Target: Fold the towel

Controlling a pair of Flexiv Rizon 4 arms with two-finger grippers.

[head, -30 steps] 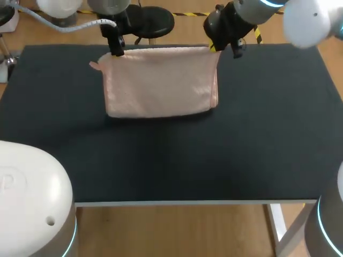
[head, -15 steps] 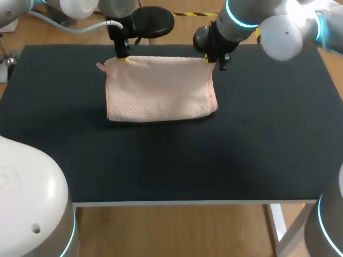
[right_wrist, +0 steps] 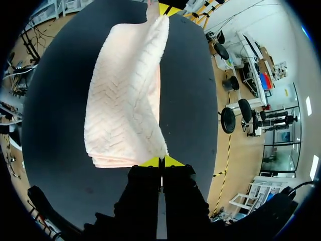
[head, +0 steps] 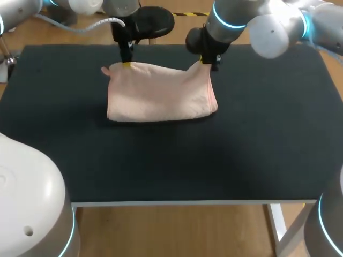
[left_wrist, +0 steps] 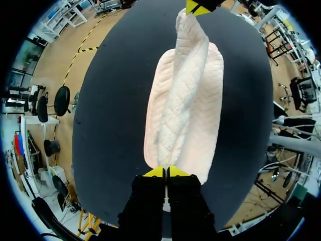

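A pale pink towel (head: 158, 93) lies folded on the black table (head: 257, 139), its far edge lifted. My left gripper (head: 126, 63) is shut on the towel's far left corner. My right gripper (head: 202, 62) is shut on the far right corner. In the left wrist view the towel (left_wrist: 183, 105) stretches away from my left gripper (left_wrist: 164, 172) to the other arm's yellow tips (left_wrist: 198, 8). From my right gripper (right_wrist: 161, 161) in the right wrist view, the towel (right_wrist: 128, 95) runs to the left arm's tips (right_wrist: 168, 9).
The black table surface reaches wide in front of the towel and to both sides. Its near edge (head: 177, 203) is white. A round black stool seat (head: 153, 21) stands just beyond the far edge.
Both grippers have carried the towel's far edge toward the near side and lower. The right gripper also shifted left, so the held edge now sags between them.
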